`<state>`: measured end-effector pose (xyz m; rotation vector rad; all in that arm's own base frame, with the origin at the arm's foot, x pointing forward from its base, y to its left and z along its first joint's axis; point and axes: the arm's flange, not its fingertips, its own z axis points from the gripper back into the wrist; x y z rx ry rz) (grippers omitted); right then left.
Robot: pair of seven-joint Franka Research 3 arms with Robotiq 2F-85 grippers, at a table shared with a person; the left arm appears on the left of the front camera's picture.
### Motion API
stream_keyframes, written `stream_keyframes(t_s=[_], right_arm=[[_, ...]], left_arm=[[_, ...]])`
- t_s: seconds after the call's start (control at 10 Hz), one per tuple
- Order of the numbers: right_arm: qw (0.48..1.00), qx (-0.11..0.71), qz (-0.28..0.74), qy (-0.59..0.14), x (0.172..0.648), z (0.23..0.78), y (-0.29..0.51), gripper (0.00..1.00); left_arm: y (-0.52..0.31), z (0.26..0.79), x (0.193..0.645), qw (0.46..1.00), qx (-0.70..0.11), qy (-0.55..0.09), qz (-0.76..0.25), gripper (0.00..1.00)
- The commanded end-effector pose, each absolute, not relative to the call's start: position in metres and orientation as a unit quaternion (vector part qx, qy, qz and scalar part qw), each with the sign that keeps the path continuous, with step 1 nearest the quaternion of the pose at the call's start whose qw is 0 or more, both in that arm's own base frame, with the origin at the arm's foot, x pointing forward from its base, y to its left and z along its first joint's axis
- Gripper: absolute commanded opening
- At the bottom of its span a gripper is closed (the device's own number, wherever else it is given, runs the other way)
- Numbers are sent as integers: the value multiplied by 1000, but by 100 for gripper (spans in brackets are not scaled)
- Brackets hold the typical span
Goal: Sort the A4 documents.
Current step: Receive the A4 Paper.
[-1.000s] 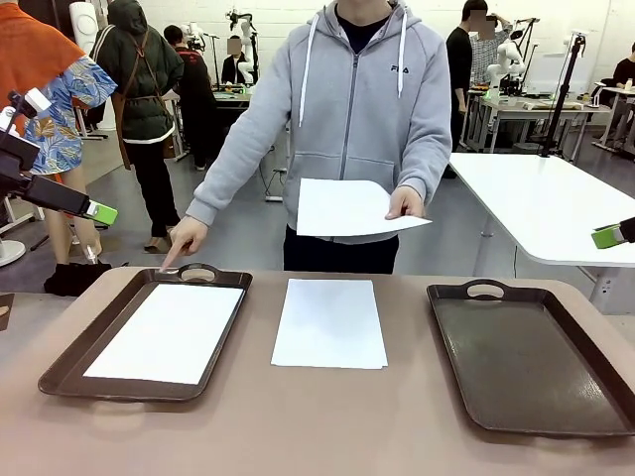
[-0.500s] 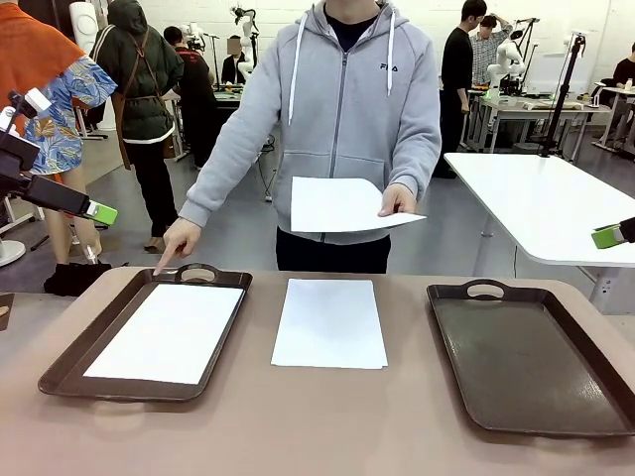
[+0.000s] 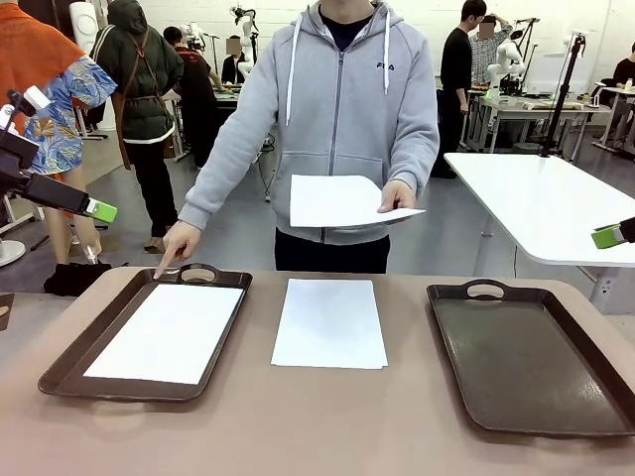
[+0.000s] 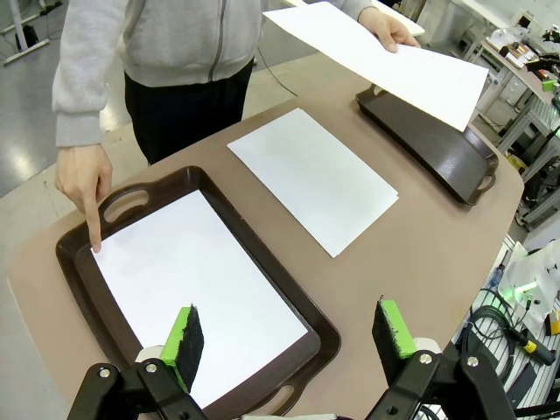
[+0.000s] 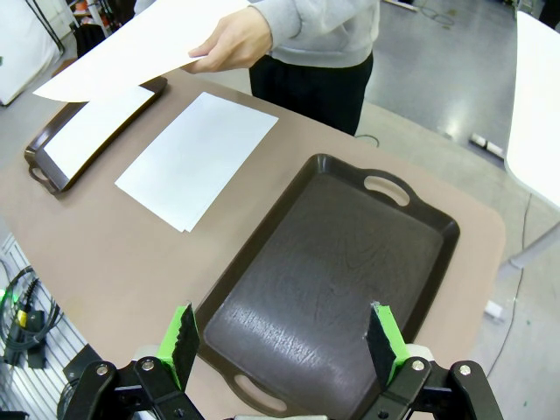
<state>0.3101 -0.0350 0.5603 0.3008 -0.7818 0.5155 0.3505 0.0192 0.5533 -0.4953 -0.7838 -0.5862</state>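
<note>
Left pincer [image 4: 289,332] and right pincer [image 5: 282,337] hang open, empty; I judge sorting barely begun: one plain white A4 paper sheet [image 3: 167,332] lies in the dark brown handled tray [image 3: 77,357] at the table's [image 3: 327,426] left edge, a small stack of sheets mid-table, another sheet [image 3: 342,201] in the person's hand [image 3: 399,200].

Beyond the far edge of the tan counter [image 3: 327,426], a smooth grey floor [image 3: 451,228] lies under even indoor light. A white table [image 3: 556,203] stands off the counter's far right corner; farther back, work tables [image 3: 531,107] line a white wall [image 3: 288,15], with people [image 3: 139,89] standing among them
</note>
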Motion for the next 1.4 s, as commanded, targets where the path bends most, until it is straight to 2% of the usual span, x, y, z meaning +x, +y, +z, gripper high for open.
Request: stream_keyframes(t_s=[0.0,0.3,0.5,0.7,1.3], right_arm=[[880,151,250,-375,311,559,-34,100],[880,151,250,-375,311,559,-34,100],[880,151,250,-375,311,559,-34,100],[880,151,250,-375,311,559,-34,100],[880,151,250,-375,311,559,-34,100]], left_arm=[[14,570,352,839,-271,-398,-254,100],[-10,590,381,850,-302,-387,-191,100],[-30,583,416,865,-351,-332,-134,100],[-43,575,444,858,-386,-325,-91,100],[-39,567,467,858,-405,-314,-38,100]])
